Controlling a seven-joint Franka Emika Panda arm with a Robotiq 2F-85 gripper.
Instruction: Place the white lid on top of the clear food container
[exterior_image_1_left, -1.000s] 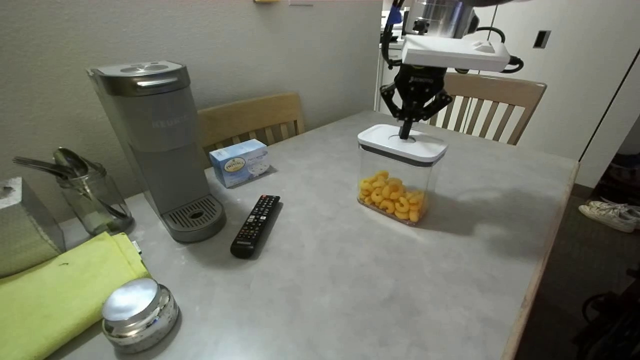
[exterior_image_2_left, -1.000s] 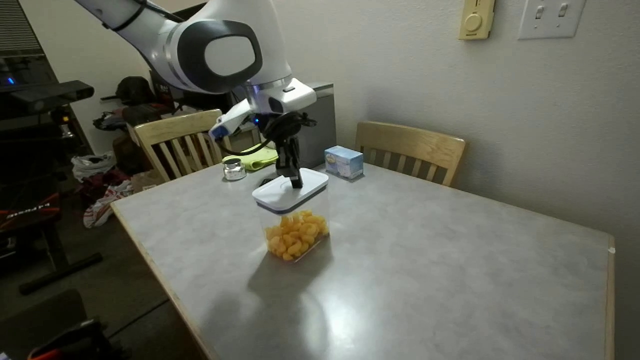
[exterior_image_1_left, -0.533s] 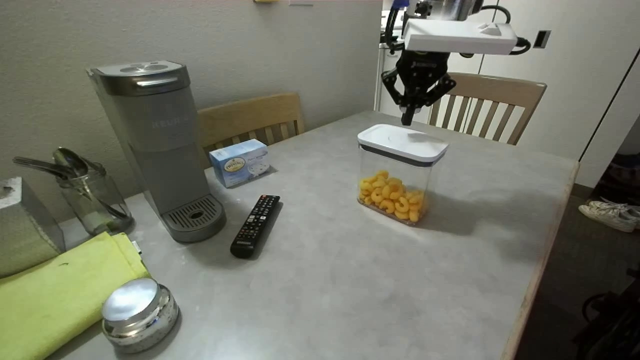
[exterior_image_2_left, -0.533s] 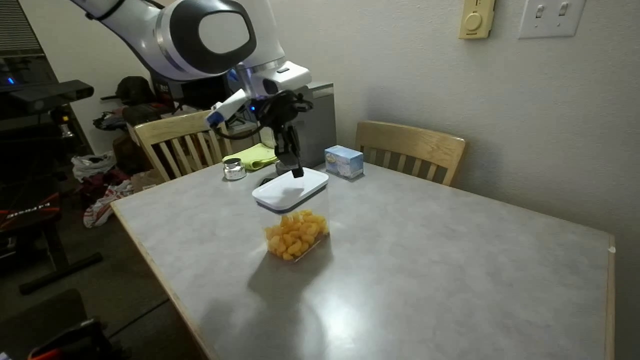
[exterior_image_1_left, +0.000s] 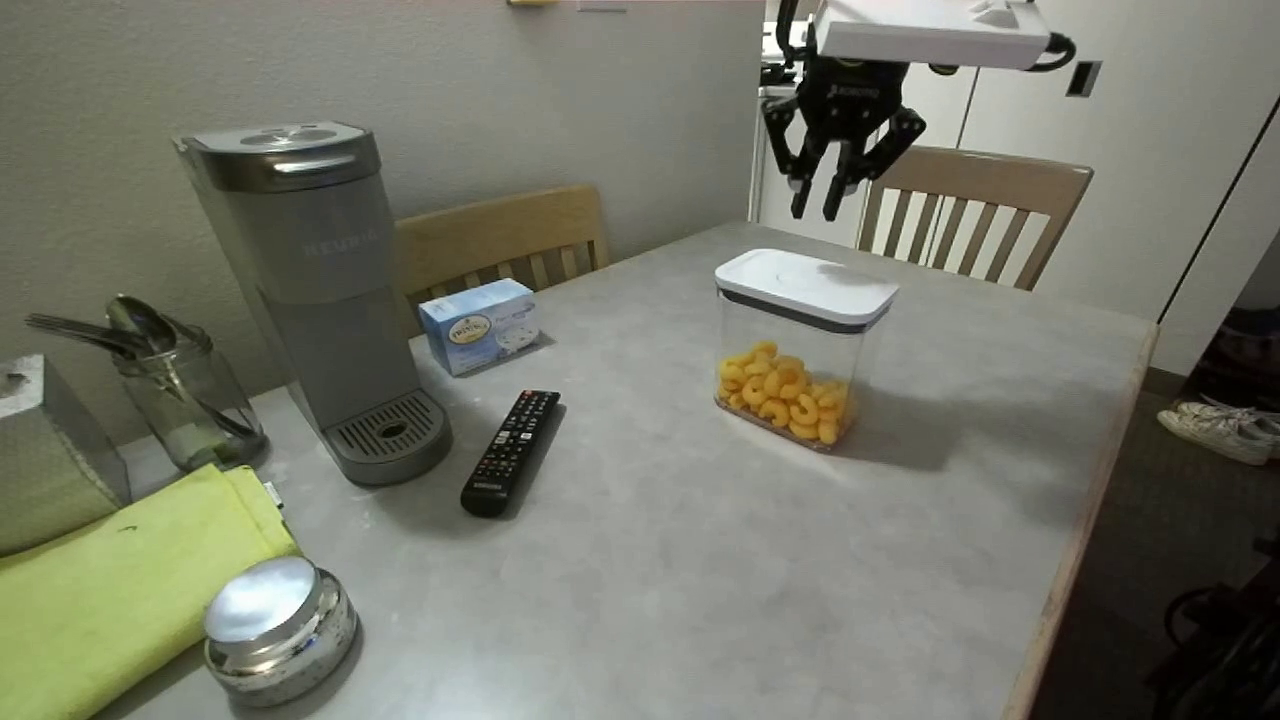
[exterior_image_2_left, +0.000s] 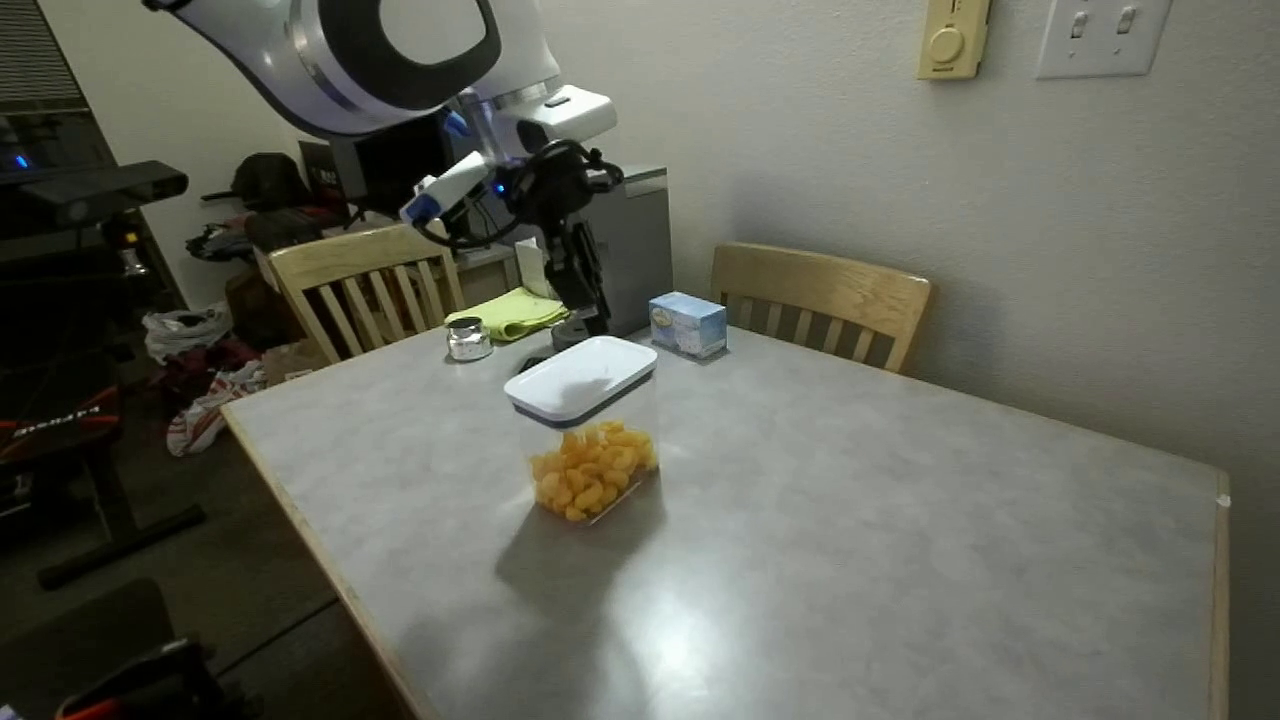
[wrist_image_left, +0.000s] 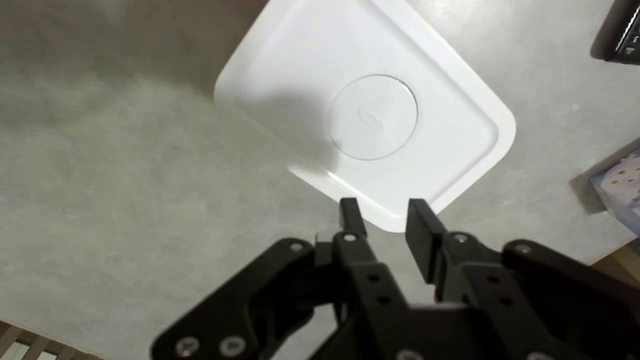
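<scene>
The white lid (exterior_image_1_left: 805, 285) lies flat on top of the clear food container (exterior_image_1_left: 790, 345), its dark seal running just under the rim. Yellow food pieces show through the lower walls of the container, which stands upright on the table. In an exterior view the lid (exterior_image_2_left: 582, 378) also covers the whole top. My gripper (exterior_image_1_left: 815, 212) hangs above the lid, apart from it, with a gap between its fingers and nothing in it. The wrist view has the lid (wrist_image_left: 372, 117) filling the upper middle, its round centre button level with the surface; the gripper (wrist_image_left: 383, 210) appears over one corner.
A grey coffee maker (exterior_image_1_left: 320, 280), a blue-and-white tea box (exterior_image_1_left: 480, 327) and a black remote (exterior_image_1_left: 512, 455) stand or lie toward the wall. Farther along are a metal jar (exterior_image_1_left: 280, 630), a yellow cloth (exterior_image_1_left: 140, 580) and a glass with cutlery (exterior_image_1_left: 195, 400). Chairs line the table.
My gripper has risen from the lid's centre, where its shut fingertips were touching a second ago, and its fingers have spread apart. Lid and container have stayed in place.
</scene>
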